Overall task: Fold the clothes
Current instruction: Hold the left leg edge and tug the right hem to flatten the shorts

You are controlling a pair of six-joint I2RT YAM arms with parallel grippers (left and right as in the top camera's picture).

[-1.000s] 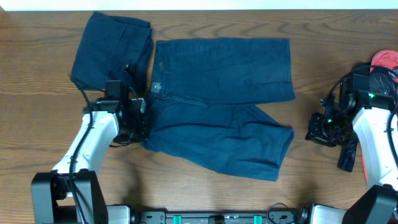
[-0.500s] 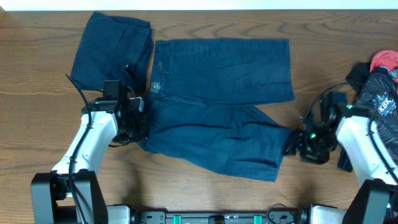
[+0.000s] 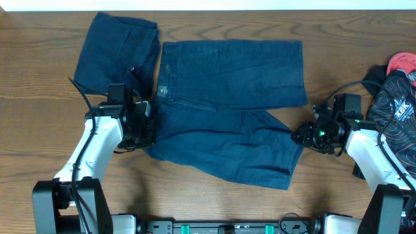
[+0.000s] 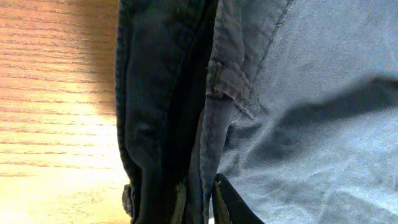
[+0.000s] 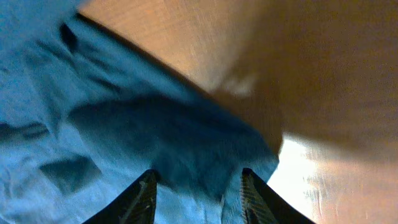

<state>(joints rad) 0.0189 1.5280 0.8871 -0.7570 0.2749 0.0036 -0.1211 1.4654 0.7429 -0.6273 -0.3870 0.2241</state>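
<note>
Though hidden overhead, left gripper point(image 4: 200, 200) clamps waistband point(image 4: 166, 93) (wrist close-up).

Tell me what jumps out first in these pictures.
A wide pair of navy shorts lies spread across the middle of the table, with a folded navy bundle at far left. The left gripper pinches the waistband; the right gripper hangs open at the near leg's hem.

Navy shorts point(image 3: 231, 110) lie spread flat beside a folded bundle point(image 3: 116, 51).
</note>
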